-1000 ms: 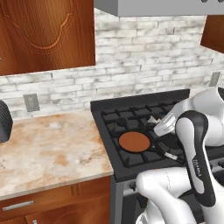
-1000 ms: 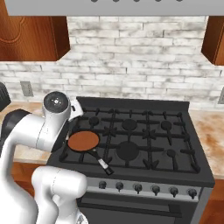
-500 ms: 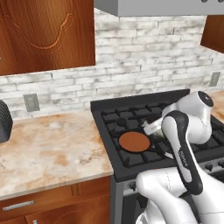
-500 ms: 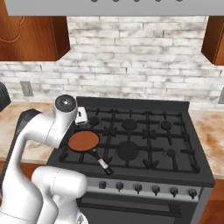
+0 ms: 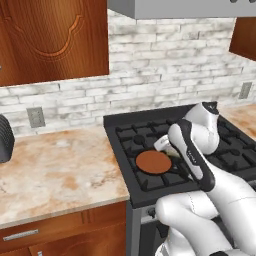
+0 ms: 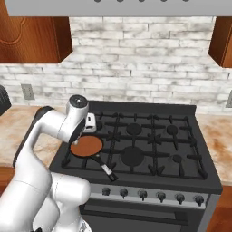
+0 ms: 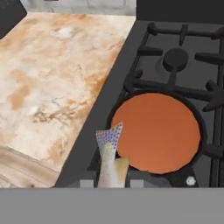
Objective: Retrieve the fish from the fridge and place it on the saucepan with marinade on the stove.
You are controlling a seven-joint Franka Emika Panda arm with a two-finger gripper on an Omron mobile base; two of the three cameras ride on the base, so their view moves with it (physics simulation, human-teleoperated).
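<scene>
At the far left a dark rounded object [image 5: 5, 139] sits on the marble counter [image 5: 55, 172], below a wooden wall cabinet [image 5: 52, 40] and a brick backsplash [image 5: 150, 87] with an outlet [image 5: 35, 116]. Under the counter's edge is a wooden drawer front [image 5: 45, 232] with a silver pull.

Right of the counter stands the stove [image 6: 149, 149], black with grates and a row of dark knobs [image 6: 152, 195] along its silver front. A grey hood [image 5: 175, 7] hangs above it. The pan [image 6: 87, 146] rests on the front left burner, its inside orange-brown; in the right base view its black handle [image 6: 103, 166] runs toward the stove's front edge and has a silver band just before its black tip.

The arm bends over the stove's left side, and the hand [image 6: 89, 124] hangs just above and behind the pan's rim. In the hand view the fish [image 7: 109, 159] rises from between the fingertips at the bottom edge, so the hand is clenched on it. Its speckled tail fin fans out at the top and its yellowish body runs down into the grip. From that camera the fish overlaps the pan's [image 7: 157, 131] near left rim, between the counter [image 7: 52, 83] and the orange-brown inside; it hangs above the pan, not touching it.

Farther right, a second stretch of counter [image 6: 219, 136] and another wooden cabinet [image 6: 223, 38] flank the stove.
</scene>
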